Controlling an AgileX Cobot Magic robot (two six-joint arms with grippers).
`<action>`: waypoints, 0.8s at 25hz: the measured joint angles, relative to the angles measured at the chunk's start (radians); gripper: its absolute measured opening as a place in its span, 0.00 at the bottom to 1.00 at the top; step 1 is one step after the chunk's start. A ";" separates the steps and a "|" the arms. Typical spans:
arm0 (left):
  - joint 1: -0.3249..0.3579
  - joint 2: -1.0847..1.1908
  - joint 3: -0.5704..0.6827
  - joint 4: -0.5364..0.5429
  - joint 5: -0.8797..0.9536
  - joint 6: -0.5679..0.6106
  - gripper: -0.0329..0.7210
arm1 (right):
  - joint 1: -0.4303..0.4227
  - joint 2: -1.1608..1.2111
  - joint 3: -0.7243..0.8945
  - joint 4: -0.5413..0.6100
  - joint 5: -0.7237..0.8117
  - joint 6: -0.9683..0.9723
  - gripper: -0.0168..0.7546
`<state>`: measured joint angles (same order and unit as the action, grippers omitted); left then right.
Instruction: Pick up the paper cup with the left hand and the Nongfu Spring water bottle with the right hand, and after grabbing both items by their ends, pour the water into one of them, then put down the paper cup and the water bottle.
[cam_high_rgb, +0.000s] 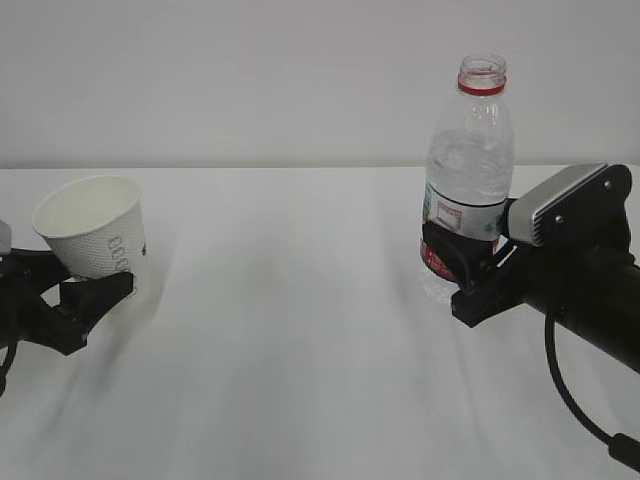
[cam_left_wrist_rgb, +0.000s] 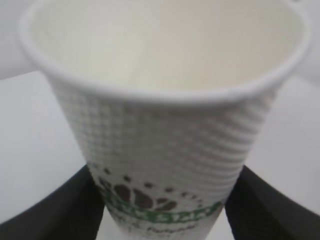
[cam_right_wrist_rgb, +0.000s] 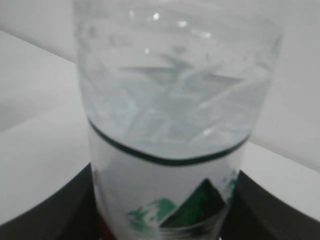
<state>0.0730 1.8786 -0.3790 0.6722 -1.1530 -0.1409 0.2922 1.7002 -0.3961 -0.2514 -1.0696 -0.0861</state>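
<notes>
the left gripper (cam_high_rgb: 85, 290) clamps the paper cup (cam_high_rgb: 95, 227) near its base at the far left, tilted, just above the white tabletop (cam_high_rgb: 300, 330); the right gripper (cam_high_rgb: 462, 268) grips the nongfu spring water bottle (cam_high_rgb: 466, 180) at its lower label, upright, capless, on the right

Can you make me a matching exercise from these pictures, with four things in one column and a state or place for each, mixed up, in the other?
Things:
1. paper cup
2. Nongfu Spring water bottle
3. left gripper
4. neck ring

States:
A. red
B. upright, no cap, held low on its label
C. tilted, mouth leaning away from the middle of the table
D. black, clamped around the cup's lower part

Pairs: 1-C, 2-B, 3-D, 4-A
</notes>
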 joint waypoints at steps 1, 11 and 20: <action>0.000 -0.005 0.000 0.020 0.000 -0.011 0.73 | 0.000 0.000 0.000 0.000 0.000 0.000 0.61; -0.033 -0.009 0.000 0.147 0.000 -0.078 0.73 | 0.000 0.000 0.000 0.000 0.006 0.000 0.61; -0.208 -0.009 0.000 0.167 0.000 -0.080 0.73 | 0.000 0.000 0.010 0.000 0.007 0.000 0.61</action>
<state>-0.1346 1.8700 -0.3790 0.8394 -1.1530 -0.2214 0.2922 1.7002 -0.3865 -0.2514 -1.0628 -0.0861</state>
